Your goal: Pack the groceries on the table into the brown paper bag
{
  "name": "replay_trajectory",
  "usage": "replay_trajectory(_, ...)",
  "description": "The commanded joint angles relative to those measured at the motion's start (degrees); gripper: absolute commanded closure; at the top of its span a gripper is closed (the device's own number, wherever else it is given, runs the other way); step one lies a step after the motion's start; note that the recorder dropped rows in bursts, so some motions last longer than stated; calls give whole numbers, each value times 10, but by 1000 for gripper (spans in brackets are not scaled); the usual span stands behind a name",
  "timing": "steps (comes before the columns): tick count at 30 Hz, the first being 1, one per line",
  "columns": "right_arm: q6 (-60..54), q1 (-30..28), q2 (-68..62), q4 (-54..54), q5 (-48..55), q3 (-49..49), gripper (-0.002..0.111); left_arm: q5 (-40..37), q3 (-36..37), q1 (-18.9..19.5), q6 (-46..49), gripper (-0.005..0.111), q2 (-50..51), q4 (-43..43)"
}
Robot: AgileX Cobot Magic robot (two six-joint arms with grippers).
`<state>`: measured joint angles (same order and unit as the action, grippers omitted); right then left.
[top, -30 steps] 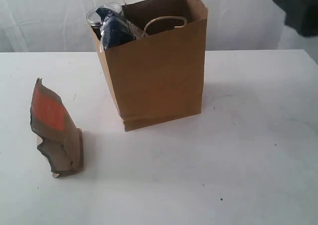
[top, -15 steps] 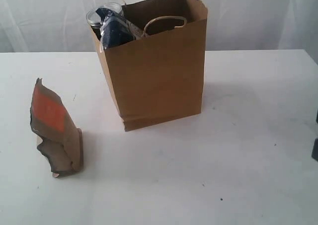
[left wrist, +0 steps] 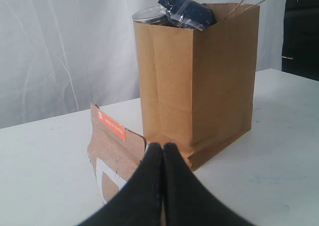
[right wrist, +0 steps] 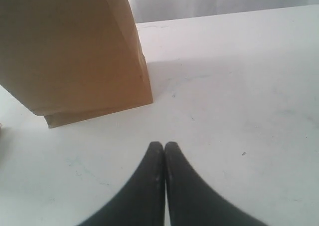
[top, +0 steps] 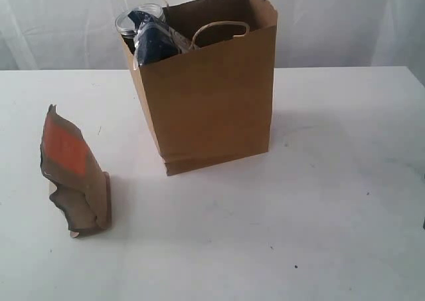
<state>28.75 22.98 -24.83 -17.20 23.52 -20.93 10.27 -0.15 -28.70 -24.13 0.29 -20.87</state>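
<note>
Exterior view: the brown paper bag (top: 212,101) stands upright in the middle of the counter (top: 319,201), with a clear jar (top: 130,20) and a long navy packet (top: 157,40) poking above its rim at one corner. The orange-brown pouch (top: 72,175) stands alone to the left front, well apart from the bag and not packed.

Left wrist view: the left end effector (left wrist: 162,148) has its fingers pressed together on nothing. The pouch (left wrist: 112,151) is just beyond them, with the bag (left wrist: 199,86) behind it.

Right wrist view: the right end effector (right wrist: 164,147) is likewise closed and empty. It points across bare counter, near the bag's base.
</note>
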Motion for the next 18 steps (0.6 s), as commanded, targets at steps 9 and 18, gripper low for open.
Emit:
replay_trajectory(9, -4, -2, 31, 98, -30, 27, 108, 6, 1, 0, 2, 107, -3, -4)
replay_trajectory(18, -4, -2, 153, 114, -88, 151, 108, 6, 1, 0, 2, 107, -3, -4)
